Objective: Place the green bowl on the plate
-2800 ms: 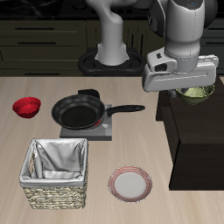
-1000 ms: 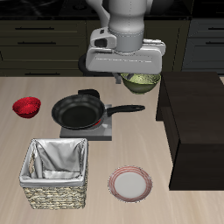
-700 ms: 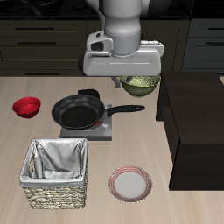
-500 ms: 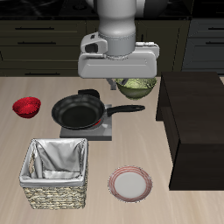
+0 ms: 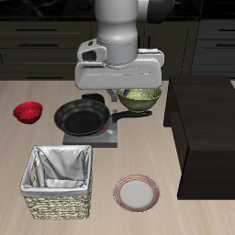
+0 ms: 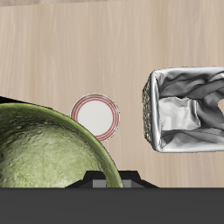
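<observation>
Exterior view, bowl (image 5: 139, 96) held aloft by closed gripper (image 5: 123, 89) beside pan (image 5: 83, 117), plate (image 5: 137, 193) near front edge, wrist view, speckled bowl inside shown large, plate between bowl and basket (image 6: 185, 112)

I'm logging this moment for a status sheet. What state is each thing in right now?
green bowl: upright, held in the air by the claw, above the table.
claw: shut on the green bowl's rim.
plate: flat on the table, nothing on it.
frying pan: sitting on the stove, empty.
basket: upright, cloth-lined, nothing inside.
red bowl: upright on the table, empty.
</observation>
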